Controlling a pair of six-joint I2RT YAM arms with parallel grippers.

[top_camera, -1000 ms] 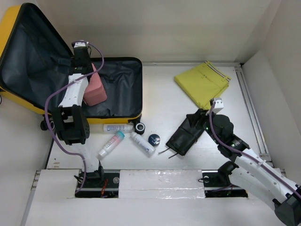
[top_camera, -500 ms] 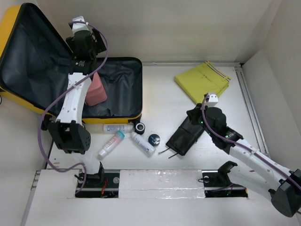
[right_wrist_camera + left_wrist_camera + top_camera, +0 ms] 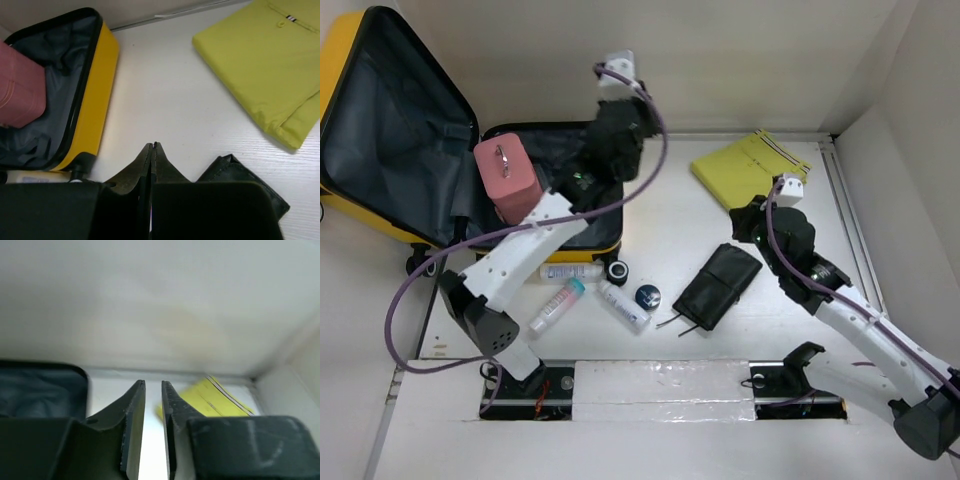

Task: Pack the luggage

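Note:
The yellow luggage (image 3: 608,243) lies open at the far left, its lid (image 3: 390,110) propped up and its dark lining bare. A pink case (image 3: 505,172) stands upright inside it. My left gripper (image 3: 632,125) hangs over the luggage's right end, facing the back wall. Its jaws are all but shut, with a thin slit and nothing in it (image 3: 153,387). My right gripper (image 3: 747,222) is shut and empty (image 3: 153,145), just beyond a black pouch (image 3: 717,285) that lies flat. A folded yellow cloth (image 3: 752,175) sits behind it.
Three toiletry bottles (image 3: 570,272) (image 3: 557,305) (image 3: 623,305) and one small dark jar (image 3: 617,272) (image 3: 647,296) lie in front of the luggage. White walls close in the back and right sides. The right wrist view shows the luggage's wall (image 3: 97,95), the pink case (image 3: 20,90) and the cloth (image 3: 270,65).
The left gripper let go of the pink case, which now stands upright, then swung right across the luggage and closed. The right gripper shut and rose off the black pouch towards the cloth.

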